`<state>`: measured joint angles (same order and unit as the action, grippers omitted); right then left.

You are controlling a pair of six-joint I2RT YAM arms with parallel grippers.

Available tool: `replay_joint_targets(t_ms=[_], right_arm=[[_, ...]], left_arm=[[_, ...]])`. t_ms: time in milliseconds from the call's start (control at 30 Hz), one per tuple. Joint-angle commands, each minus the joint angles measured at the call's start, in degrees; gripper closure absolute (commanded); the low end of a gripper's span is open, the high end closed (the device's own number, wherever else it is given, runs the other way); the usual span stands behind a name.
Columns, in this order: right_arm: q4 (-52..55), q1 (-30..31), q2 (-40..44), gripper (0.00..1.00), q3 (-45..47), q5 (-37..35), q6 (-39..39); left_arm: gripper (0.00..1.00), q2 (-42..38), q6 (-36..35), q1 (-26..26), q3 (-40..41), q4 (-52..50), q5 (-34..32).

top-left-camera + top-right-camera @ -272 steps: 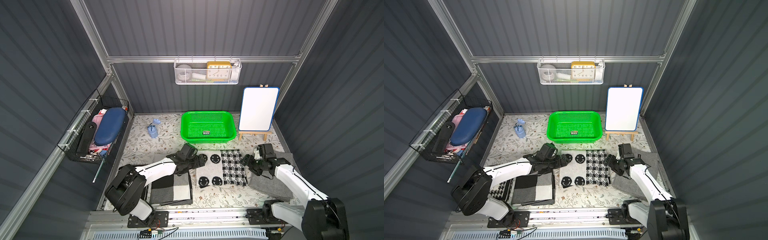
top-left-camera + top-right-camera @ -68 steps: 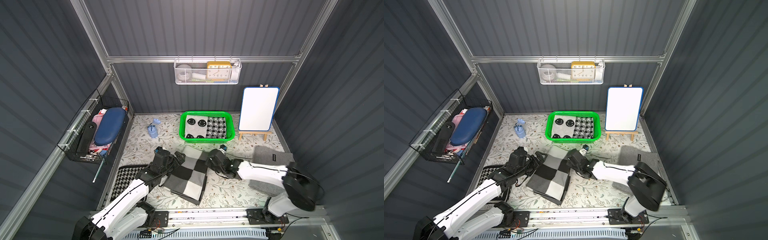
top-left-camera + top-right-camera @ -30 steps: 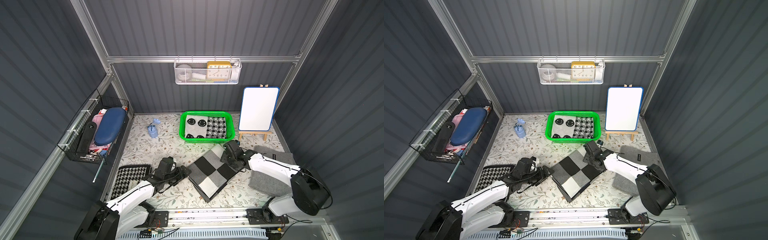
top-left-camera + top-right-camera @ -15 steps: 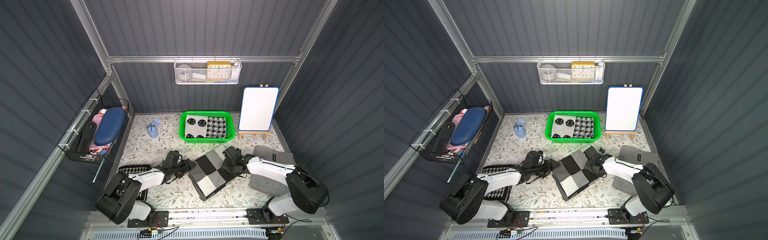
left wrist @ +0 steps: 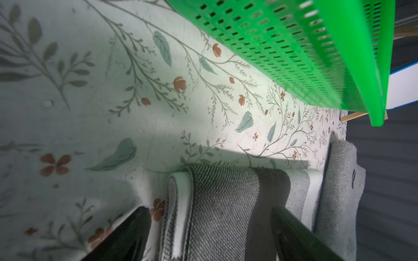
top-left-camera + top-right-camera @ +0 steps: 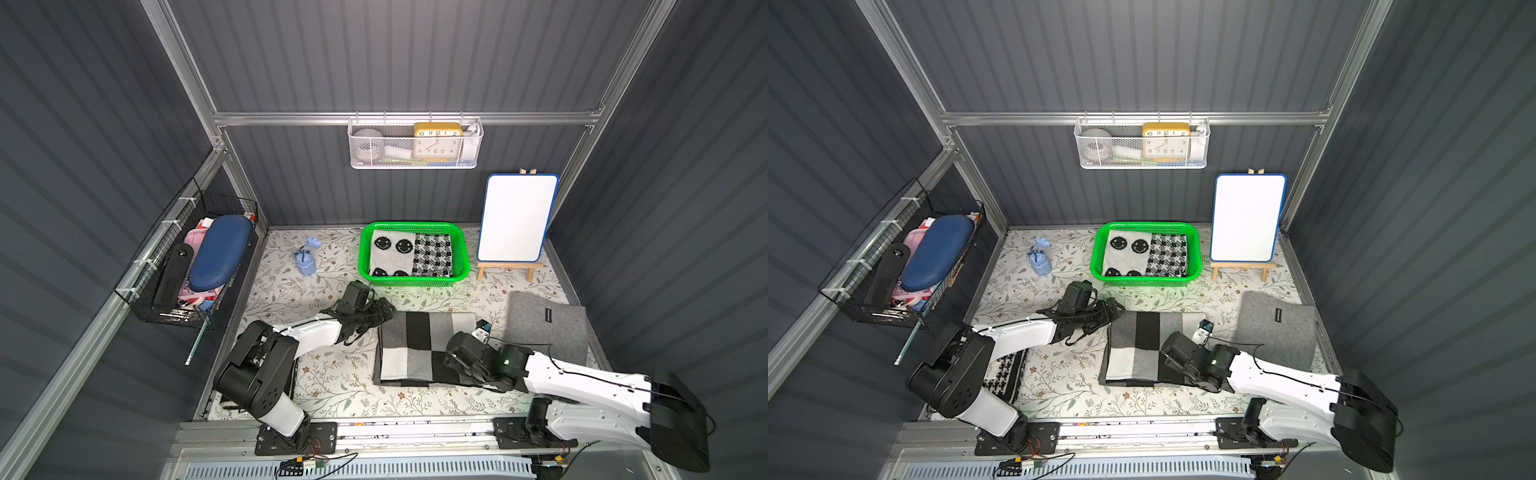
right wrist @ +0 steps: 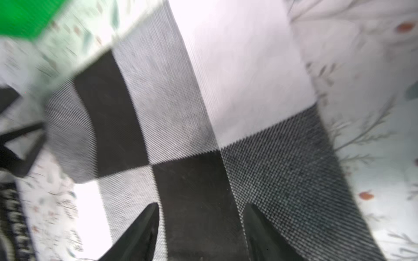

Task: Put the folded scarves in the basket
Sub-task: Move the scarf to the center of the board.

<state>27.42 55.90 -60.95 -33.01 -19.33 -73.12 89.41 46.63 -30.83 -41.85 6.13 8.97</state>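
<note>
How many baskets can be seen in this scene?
3. The green basket stands on the table; the white wire basket hangs high at the back; the black wire basket hangs at the left side. None seems hidden.

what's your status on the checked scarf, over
Left gripper open at a corner of the checked scarf. Right gripper open over its other end. Scarf flat on the table, short of the basket. Basket holds a folded patterned cloth.

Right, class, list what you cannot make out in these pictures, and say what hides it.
Houndstooth cloth: in both top views, mostly under the left arm.
Right claw: blurred in the right wrist view; its own wrist hides it in top views.
Basket floor: covered by a folded scarf.
White mesh basket contents: too small.
</note>
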Motion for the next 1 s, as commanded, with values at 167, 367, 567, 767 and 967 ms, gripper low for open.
replay_joint_targets(t_ms=[167, 367, 567, 767, 967], right_arm=[[1.6, -20.8, 6.6, 0.28, -1.6, 8.2, 20.5], [-4.2, -30.8, 3.1, 0.27, -0.6, 18.1, 26.2], [-6.7, -36.6, -4.4, 0.27, -2.4, 23.9, 29.6], [-9.0, -41.1, -10.1, 0.27, -3.5, 26.5, 31.4], [-11.0, -44.0, -16.2, 0.27, -5.0, 31.9, 32.2]], left_arm=[[0.09, -7.8, -9.0, -0.2, 0.7, -6.1, -1.0], [0.08, -7.2, -11.9, -0.2, -0.4, -8.2, -0.9], [0.08, -3.3, -12.7, -0.2, -1.8, -7.4, -0.1], [0.09, 1.2, -13.0, -0.2, -3.2, -7.3, -0.2], [0.12, 4.4, -13.7, -0.2, -4.3, -6.4, 0.5]])
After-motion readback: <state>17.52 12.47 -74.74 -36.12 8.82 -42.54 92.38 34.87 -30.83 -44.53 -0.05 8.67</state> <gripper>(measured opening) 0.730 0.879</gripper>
